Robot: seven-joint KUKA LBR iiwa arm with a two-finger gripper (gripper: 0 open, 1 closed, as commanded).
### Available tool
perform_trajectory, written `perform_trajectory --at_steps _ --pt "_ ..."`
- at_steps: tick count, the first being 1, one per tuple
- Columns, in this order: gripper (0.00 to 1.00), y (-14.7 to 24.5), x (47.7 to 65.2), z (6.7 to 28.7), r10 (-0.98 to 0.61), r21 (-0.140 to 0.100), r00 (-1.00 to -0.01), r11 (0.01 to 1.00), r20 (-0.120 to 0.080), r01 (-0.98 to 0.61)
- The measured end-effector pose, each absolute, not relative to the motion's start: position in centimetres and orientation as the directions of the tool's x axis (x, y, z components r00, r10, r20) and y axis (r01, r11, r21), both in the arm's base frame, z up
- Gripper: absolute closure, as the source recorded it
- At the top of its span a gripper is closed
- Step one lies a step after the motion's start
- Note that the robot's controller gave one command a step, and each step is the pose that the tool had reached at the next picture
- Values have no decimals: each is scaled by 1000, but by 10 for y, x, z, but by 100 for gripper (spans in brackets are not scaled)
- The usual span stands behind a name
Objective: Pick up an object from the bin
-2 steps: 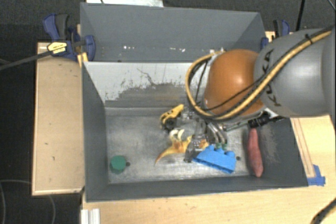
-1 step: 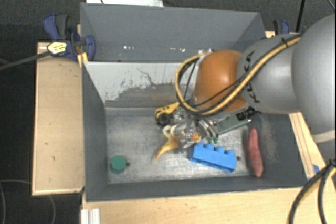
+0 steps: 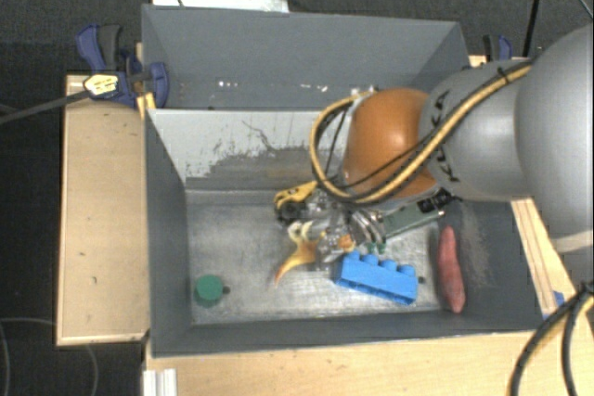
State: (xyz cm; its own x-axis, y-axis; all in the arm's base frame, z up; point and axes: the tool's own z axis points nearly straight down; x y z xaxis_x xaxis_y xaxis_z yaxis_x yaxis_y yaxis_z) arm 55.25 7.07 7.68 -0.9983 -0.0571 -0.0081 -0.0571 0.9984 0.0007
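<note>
Dark lettering (image 3: pixel 445 164) runs along the silver casing of the arm (image 3: pixel 506 130), right beside its orange cover (image 3: pixel 385 139). A yellow-and-black cable (image 3: pixel 406 164) cuts across it, so from here I can't make out the word.

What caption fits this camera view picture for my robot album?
The gripper low in the grey bin above a curved yellow thing, beside a blue studded block; a green cap sits apart.
</note>
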Motion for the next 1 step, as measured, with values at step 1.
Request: perform_trajectory --at_steps 1 --pt "100 60 557 183 -28 0 -1000 1000 -1 -28"
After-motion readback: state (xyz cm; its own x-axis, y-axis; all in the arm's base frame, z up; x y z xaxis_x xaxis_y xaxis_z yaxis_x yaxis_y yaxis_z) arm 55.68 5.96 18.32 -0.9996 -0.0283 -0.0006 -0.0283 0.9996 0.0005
